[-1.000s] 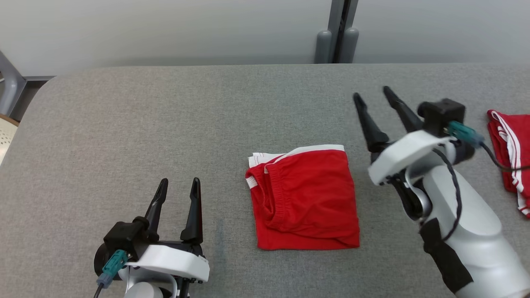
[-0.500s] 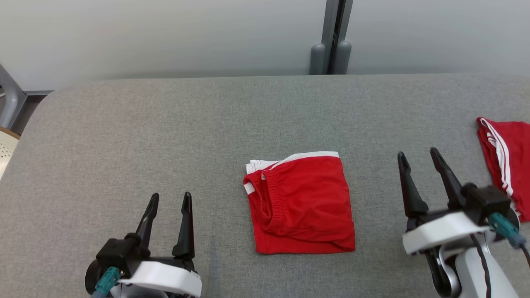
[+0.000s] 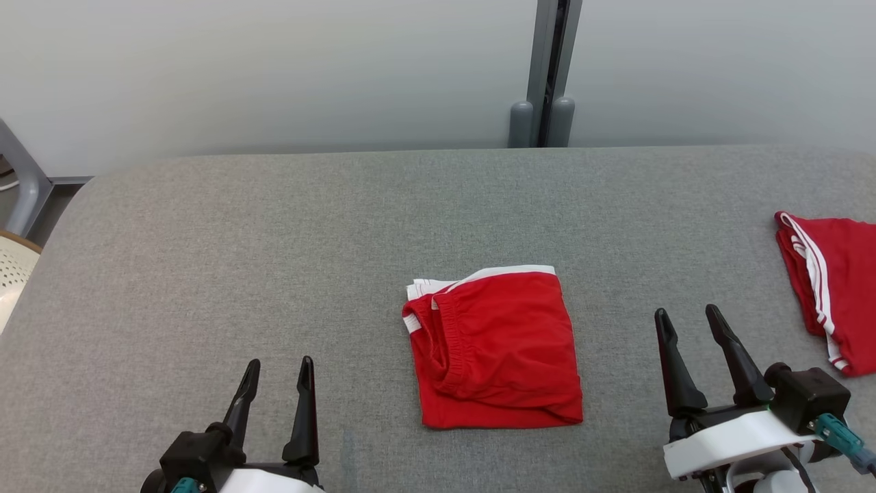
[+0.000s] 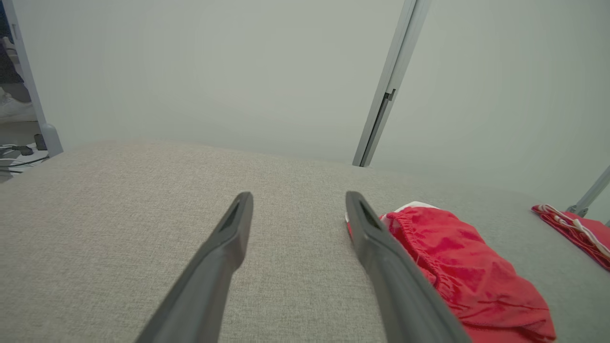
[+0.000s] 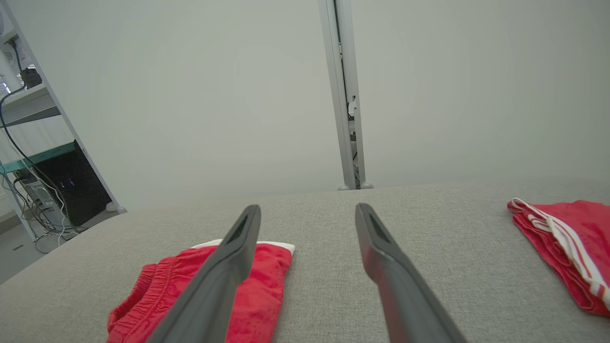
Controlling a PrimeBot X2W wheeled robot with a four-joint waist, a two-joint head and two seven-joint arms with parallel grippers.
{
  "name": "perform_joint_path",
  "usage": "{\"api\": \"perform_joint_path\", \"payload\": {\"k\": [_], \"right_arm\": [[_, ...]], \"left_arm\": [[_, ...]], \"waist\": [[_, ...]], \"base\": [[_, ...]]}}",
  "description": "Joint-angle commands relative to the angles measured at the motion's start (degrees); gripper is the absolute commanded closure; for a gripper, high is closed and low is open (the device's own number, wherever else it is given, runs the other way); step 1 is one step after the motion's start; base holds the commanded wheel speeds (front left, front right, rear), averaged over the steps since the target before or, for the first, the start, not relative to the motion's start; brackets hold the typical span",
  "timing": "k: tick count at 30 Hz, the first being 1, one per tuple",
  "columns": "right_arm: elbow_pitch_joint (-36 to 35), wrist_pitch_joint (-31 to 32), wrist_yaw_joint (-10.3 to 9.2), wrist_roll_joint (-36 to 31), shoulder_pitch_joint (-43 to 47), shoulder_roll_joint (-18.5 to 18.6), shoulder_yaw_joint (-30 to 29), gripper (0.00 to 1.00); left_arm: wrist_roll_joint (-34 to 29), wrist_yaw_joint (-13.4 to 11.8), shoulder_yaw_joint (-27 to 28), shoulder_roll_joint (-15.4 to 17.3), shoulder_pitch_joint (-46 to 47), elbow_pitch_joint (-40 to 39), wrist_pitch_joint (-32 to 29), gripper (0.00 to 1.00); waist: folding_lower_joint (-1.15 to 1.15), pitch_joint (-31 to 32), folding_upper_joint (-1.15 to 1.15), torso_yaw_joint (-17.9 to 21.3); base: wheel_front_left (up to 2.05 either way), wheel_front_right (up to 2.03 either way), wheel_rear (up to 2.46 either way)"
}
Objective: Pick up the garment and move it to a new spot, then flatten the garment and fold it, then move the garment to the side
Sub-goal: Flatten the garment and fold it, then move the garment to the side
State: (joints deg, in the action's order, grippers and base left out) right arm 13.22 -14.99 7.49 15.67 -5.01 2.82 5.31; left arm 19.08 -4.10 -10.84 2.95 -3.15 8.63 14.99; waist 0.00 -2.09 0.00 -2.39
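The garment, red shorts with white trim, lies folded into a neat rectangle in the middle of the grey table. My left gripper hovers at the lower left, open and empty, well to the left of the garment. At the lower right my right gripper is open and empty too, a short way right of the garment. In the left wrist view the garment lies just right of the left gripper. The right wrist view shows the garment lower left of the right gripper.
A second red garment with white stripes lies at the table's right edge, also as red garment and red garment. A grey post stands against the wall behind the table. A pale chair edge sits off the left side.
My right arm has drawn back from beside the garment's far right to the lower right, fingers still open. The camera has tilted, shifting the whole scene downward. The garment has not moved.
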Motion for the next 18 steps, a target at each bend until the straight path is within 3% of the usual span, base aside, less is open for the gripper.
{"api": "perform_joint_path", "payload": {"k": [1, 18], "right_arm": [[-0.4, -0.2, 0.01, 0.5, 0.5, 0.2, -0.2, 0.00], [0.1, 0.5, 0.01, 0.5, -0.9, 0.2, -1.4, 0.00]], "left_arm": [[-0.4, -0.2, 0.3, 0.2, -0.3, -0.3, 0.3, 0.00], [-0.5, -0.6, -0.2, 0.2, -0.2, -0.2, 0.3, 0.00]], "waist": [[0.00, 0.2, 0.00, 0.0], [0.00, 0.2, 0.00, -0.6]], "base": [[0.00, 0.00, 0.00], [0.00, 0.00, 0.00]]}}
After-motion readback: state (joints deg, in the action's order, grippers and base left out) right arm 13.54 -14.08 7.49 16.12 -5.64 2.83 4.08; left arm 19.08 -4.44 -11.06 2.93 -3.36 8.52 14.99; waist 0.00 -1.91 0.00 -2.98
